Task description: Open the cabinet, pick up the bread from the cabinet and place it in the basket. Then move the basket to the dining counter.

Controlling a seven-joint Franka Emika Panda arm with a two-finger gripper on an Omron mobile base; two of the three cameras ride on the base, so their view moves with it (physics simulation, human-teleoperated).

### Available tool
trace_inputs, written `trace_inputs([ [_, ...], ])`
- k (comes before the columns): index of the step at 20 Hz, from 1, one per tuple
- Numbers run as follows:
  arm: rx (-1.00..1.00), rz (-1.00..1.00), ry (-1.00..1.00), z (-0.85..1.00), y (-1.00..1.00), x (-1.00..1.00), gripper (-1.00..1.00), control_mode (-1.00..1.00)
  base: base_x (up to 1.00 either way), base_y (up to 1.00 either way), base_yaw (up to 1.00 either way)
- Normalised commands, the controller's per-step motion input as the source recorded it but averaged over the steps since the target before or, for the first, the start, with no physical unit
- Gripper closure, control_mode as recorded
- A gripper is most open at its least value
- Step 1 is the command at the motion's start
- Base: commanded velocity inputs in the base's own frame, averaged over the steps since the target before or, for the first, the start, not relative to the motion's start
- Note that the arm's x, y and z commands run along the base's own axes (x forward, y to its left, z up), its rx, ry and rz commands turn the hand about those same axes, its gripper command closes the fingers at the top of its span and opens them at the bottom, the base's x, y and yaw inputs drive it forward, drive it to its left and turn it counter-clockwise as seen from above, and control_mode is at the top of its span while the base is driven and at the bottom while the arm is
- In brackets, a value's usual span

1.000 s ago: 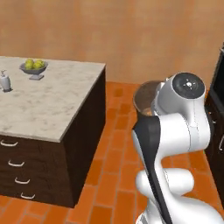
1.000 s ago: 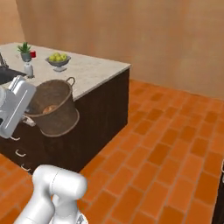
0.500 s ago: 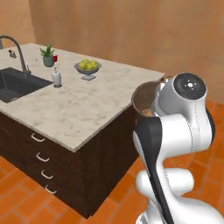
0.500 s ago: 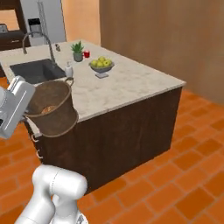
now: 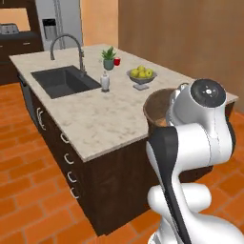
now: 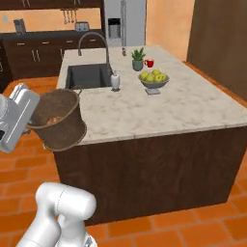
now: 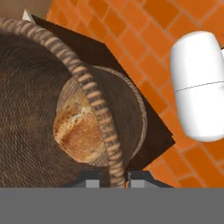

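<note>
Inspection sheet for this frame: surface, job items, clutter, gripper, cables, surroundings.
Surface: dining counter, pale marble, with sink and faucet.
Job's things: basket held off the counter's near corner, above the floor; bread lies inside.
Clutter: fruit bowl, potted plant, red cup, white bottle.
Grippers: gripper shut on basket rim.
Cables: nothing seen.
Surroundings: orange tile floor, fridge.

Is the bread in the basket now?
Yes. The bread lies on the bottom of the basket, seen in the hand view.

A glossy white arm (image 5: 190, 157) of rounded segments, with a black band and a grey-capped joint.
</note>
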Motion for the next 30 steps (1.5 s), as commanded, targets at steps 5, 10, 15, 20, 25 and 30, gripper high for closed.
trace_inputs([
  [5,0.0,0.0,0.0,0.0,0.0,0.0,1.0,1.0,0.07,-0.58,0.68],
  [10,0.0,0.0,0.0,0.0,0.0,0.0,1.0,1.0,0.29,-0.44,0.46],
  [15,0.0,0.0,0.0,0.0,0.0,0.0,1.0,1.0,0.39,-0.15,0.36],
  [20,0.0,0.0,0.0,0.0,0.0,0.0,1.0,1.0,0.31,-0.31,0.22],
  [25,0.0,0.0,0.0,0.0,0.0,0.0,1.0,1.0,0.5,-0.41,0.24],
  [30,0.0,0.0,0.0,0.0,0.0,0.0,1.0,1.0,0.19,-0.42,0.1],
])
